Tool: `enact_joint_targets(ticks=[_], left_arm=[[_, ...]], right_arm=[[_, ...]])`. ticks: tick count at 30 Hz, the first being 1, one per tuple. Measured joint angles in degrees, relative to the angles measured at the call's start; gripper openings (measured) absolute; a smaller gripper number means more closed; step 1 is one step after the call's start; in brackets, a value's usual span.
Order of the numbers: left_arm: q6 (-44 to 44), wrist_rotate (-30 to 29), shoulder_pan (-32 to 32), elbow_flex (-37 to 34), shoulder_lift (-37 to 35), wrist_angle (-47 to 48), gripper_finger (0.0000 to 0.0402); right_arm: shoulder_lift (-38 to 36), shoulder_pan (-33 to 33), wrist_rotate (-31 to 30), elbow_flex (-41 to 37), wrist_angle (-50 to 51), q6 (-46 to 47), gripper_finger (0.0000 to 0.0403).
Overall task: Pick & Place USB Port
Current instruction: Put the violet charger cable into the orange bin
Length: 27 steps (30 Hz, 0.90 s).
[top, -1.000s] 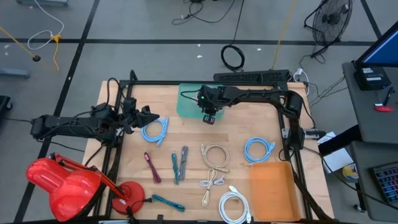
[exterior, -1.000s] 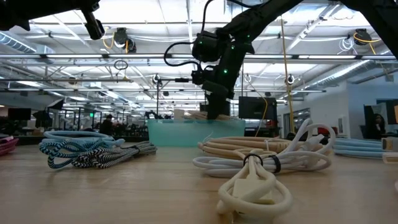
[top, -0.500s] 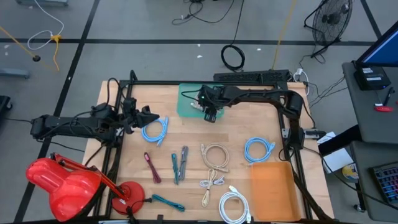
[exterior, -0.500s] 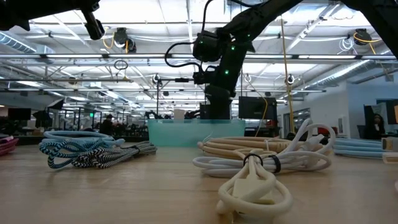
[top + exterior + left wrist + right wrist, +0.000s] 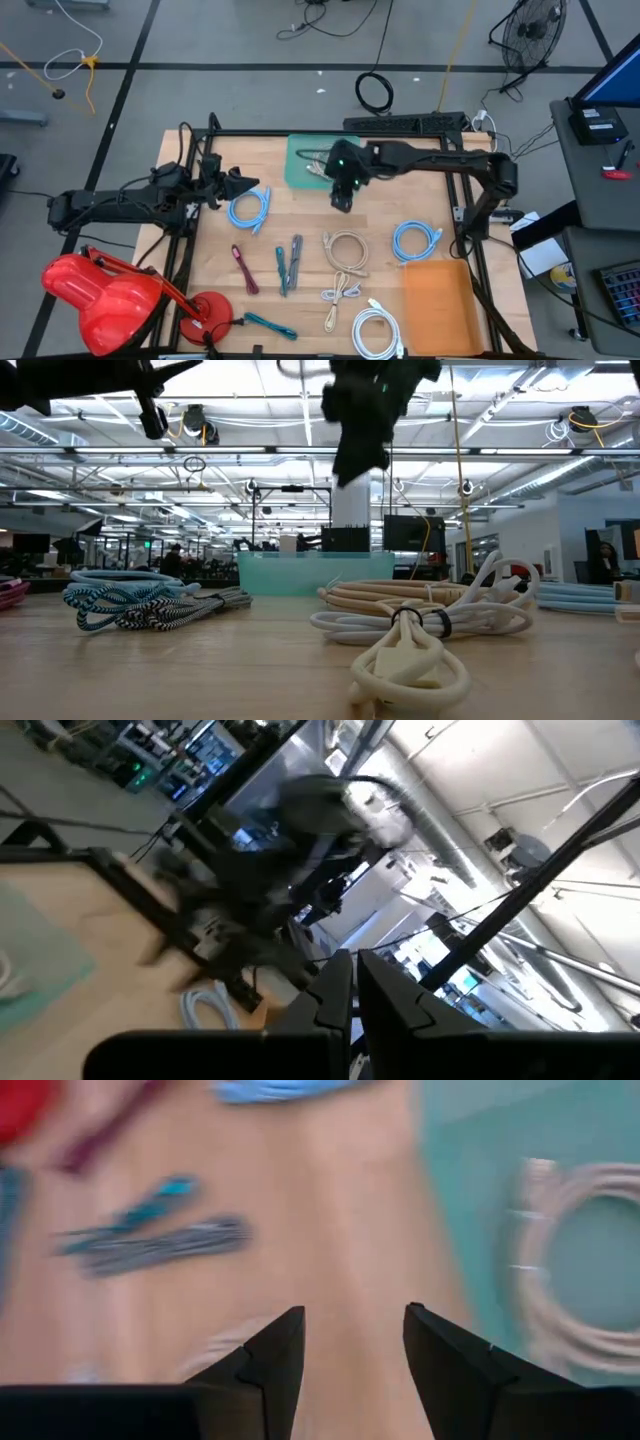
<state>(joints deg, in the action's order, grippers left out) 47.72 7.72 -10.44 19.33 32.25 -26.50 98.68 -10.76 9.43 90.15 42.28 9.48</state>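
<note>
Resting in the teal tray: one beige cable; right gripper released, empty; remaining cables litter counter; left gripper clenched, idle.

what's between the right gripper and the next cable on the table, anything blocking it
Nothing visible. The right gripper hangs open and empty above bare wood just beside the teal bin, where a beige cable already lies. The nearest loose one, the beige coiled cable, lies on open table. The left gripper waits, shut, at the left edge.
</note>
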Motion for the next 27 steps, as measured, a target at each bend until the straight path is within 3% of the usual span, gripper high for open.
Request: enact_joint_targets(ticks=[6, 12, 20, 27], left_arm=[[0.47, 1.29, -0.43, 0.00, 0.00, 0.44, 0.0021], [1.10, 1.34, -0.41, 0.00, 0.00, 1.30, 0.0021], [0.90, 1.45, 1.11, 0.00, 0.00, 4.08, 0.0021], [-0.61, 5.06, 7.09, 0.00, 0.01, 12.51, 0.0021]], right_arm=[[-4.00, 9.21, 0.86, 0.00, 1.09, 3.93, 0.0160], [-3.77, 17.86, -8.60, -0.02, 1.45, 8.40, 0.0160], [-1.24, 22.14, -8.93, -5.74, -1.36, 14.77, 0.0160], [-1.15, 24.57, -7.65, -12.50, -8.07, 19.46, 0.0160]])
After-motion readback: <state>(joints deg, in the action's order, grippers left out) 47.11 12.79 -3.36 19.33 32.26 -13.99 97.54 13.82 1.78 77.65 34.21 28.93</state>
